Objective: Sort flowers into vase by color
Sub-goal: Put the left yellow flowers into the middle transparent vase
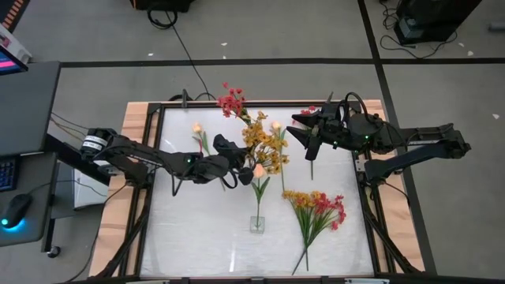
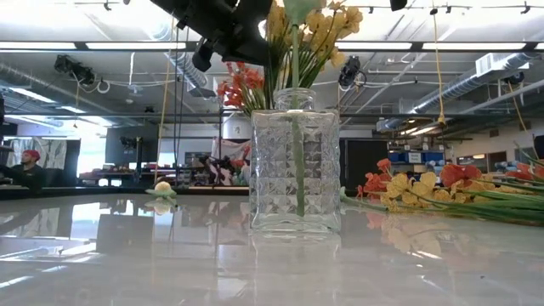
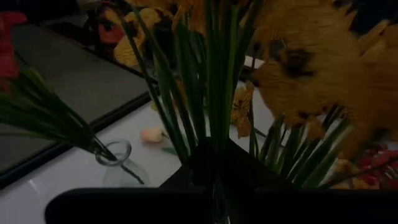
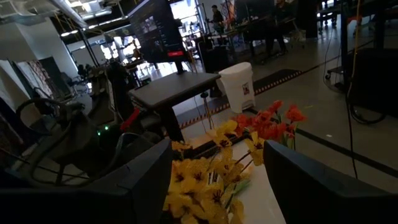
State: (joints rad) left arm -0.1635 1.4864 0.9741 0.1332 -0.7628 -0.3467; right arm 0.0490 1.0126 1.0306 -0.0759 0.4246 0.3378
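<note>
My left gripper [image 1: 233,151] holds the yellow sprig [image 1: 264,146], jaws shut on its stems, up off the tabletop [image 1: 205,229]. Stems hang roughly upright. The glass vase [image 1: 258,223] sits nearer the front edge, a peach bud [image 1: 259,170] already in it. Right gripper [image 1: 309,134] waits at the far side, jaws parted, empty.

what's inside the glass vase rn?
In the glass vase, one green stem stands upright, showing through the patterned glass. Its top runs into the yellow flowers held by the left claw, so its own blossom is hidden in the low view.
</note>
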